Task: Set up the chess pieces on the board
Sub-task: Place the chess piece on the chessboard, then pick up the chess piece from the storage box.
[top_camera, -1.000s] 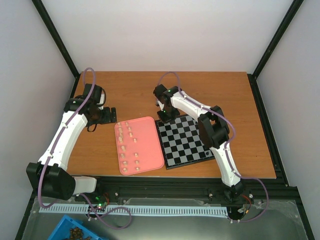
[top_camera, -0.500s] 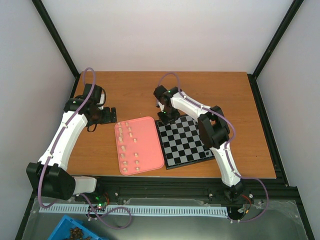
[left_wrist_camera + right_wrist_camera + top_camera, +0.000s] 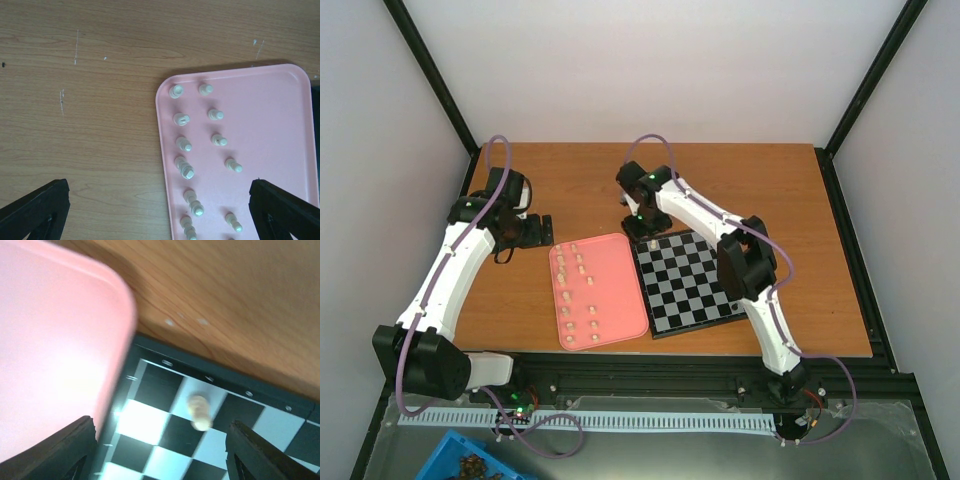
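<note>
One cream piece (image 3: 200, 412) stands on the board (image 3: 695, 290) just inside its rim, near the far left corner. The right gripper (image 3: 160, 437) hangs above it with jaws well apart, holding nothing. Other chess pieces (image 3: 185, 145) stand in two rows along the left side of the pink tray (image 3: 280, 125), whose far left corner lies under the left gripper (image 3: 157, 190), spread wide and empty.

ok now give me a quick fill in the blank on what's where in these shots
1. Only ___ cream chess piece stands on the board.
2. The other pieces wait on the ___ tray.
3. The right claw hangs over the board with jaws ___.
Missing words: one; pink; open
</note>
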